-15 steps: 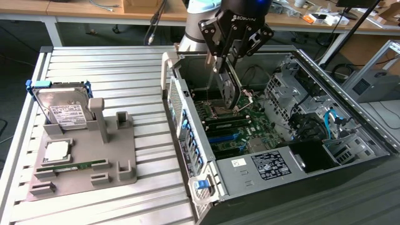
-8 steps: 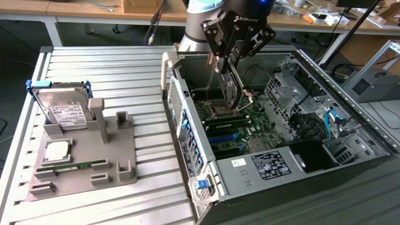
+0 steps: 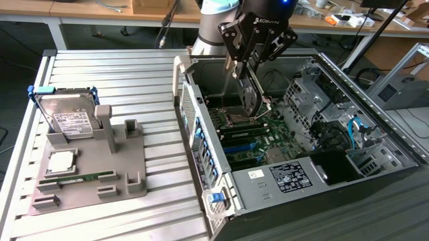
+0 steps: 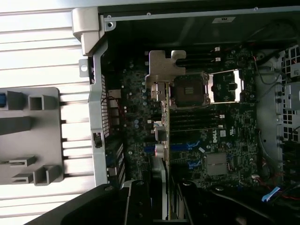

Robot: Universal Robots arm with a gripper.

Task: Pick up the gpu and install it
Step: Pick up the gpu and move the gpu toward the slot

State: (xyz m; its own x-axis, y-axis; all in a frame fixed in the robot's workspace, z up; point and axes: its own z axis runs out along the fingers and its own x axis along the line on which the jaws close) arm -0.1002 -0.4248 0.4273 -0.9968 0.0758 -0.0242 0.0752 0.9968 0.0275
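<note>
We see our pincer point(image 3: 246, 68) clamped on the gpu point(image 3: 251, 95), upright over the open case point(image 3: 192, 115). A slatted metal desk point(image 3: 120, 75) lies at the exterior view's left, wooden desks point(image 3: 87, 11) along its top.

The gripper point(image 4: 164, 202) clasps the graphics card point(image 4: 161, 89) edge-on over the motherboard point(image 4: 225, 140) inside the open computer case point(image 4: 96, 117), with its metal bracket beside the processor socket point(image 4: 190, 91). Outside the case, a grey holder point(image 4: 28, 140) sits on the slatted table point(image 4: 42, 56).

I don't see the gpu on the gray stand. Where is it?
The gpu hangs in the pincer, inside the open computer case on the exterior view's right, above the motherboard.
</note>
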